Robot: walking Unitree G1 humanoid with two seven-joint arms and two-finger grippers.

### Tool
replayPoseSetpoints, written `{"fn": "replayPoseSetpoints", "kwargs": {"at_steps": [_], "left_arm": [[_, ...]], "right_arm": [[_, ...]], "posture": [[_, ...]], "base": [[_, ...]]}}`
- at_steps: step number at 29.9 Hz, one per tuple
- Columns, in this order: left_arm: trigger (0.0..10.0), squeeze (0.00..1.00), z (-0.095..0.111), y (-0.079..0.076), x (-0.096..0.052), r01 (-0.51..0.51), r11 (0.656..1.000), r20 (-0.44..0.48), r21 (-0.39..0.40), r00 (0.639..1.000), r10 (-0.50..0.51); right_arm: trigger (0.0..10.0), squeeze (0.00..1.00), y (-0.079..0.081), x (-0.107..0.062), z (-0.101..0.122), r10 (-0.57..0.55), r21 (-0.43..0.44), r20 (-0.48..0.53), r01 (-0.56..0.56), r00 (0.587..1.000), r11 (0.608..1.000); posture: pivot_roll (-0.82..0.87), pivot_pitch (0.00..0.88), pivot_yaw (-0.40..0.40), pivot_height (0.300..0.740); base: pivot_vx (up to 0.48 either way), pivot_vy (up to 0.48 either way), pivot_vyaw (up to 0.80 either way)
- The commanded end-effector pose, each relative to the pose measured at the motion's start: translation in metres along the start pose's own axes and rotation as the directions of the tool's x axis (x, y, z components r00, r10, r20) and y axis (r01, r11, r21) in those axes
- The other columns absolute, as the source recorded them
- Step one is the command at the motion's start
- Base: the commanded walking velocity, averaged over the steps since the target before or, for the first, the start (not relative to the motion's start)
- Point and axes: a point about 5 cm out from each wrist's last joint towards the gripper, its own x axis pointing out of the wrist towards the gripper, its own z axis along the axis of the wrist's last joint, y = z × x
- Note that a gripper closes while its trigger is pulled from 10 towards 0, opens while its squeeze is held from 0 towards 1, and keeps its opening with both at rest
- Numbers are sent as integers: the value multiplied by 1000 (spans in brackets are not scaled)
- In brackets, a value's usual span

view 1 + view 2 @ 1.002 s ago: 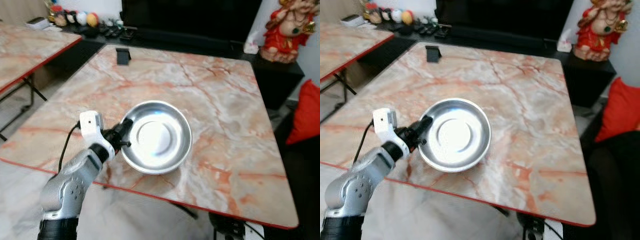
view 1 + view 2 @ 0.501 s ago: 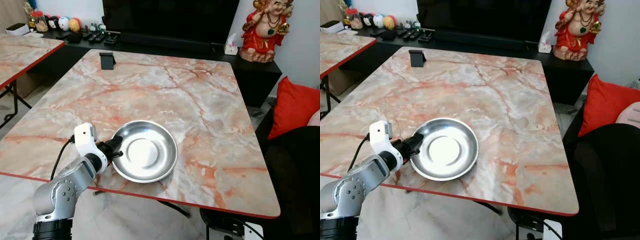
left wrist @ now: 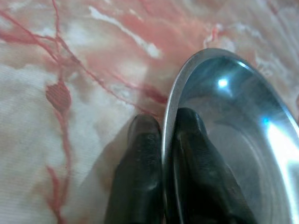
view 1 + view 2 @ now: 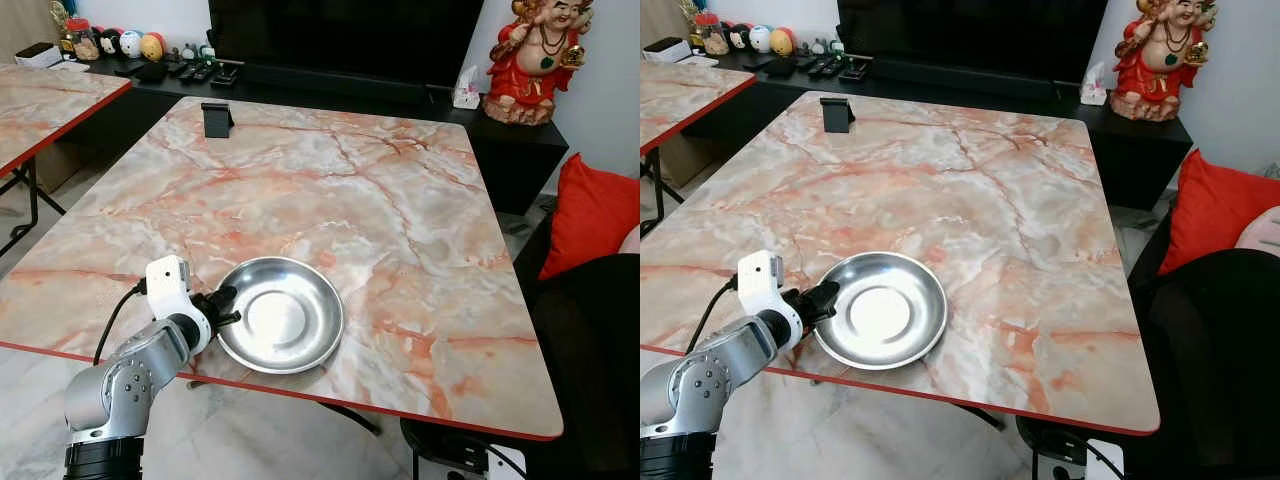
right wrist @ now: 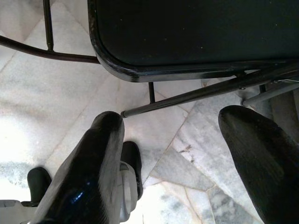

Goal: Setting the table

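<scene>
A small black stand [image 4: 216,119] sits upright near the far left corner of the marbled desk [image 4: 400,210]. Beyond it, a dark low cabinet [image 4: 330,88] carries remote controls [image 4: 205,74] and painted round figurines [image 4: 138,45] — and, at the right end, a red statue [image 4: 543,58] beside a tissue box [image 4: 465,90]. A red cushion [image 4: 592,218] lies right of the desk — a second marbled desk [image 4: 45,105] stands off to the left.

We note the dish [image 4: 281,313] lies on the surface [image 4: 400,200] near its front edge, toward the left. The left end effector [image 3: 162,135] sits at the dish's left rim, one finger inside and one outside. A small stand [image 4: 216,119] is at the far left corner. Behind the surface runs a low cabinet carrying a figurine [image 4: 540,60] at far right. A second table [image 4: 50,100] stands to the left. The right end effector [image 5: 173,140] hangs over the floor [image 5: 56,107].
</scene>
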Motion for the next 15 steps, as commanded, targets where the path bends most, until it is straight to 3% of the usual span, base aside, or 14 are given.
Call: {"fn": "replayPoseSetpoints", "kwargs": {"at_steps": [1, 15], "left_arm": [[10000, 1000, -1, -2, 0, -1, 1000, -15, 20, 1000, 1], [10000, 1000, 1, -3, 1, -36, 990, 3, 137, 999, 36]], "right_arm": [[10000, 0, -2, 0, 1, -5, 1, -2, 5, 1000, 1000], [10000, 0, -2, 0, 2, 1, -3, -2, -1, 1000, 1000]], "posture": [[112, 0, -61, 740], [112, 0, -65, 740]], "base": [[0, 0, 0], [0, 0, 0]]}}
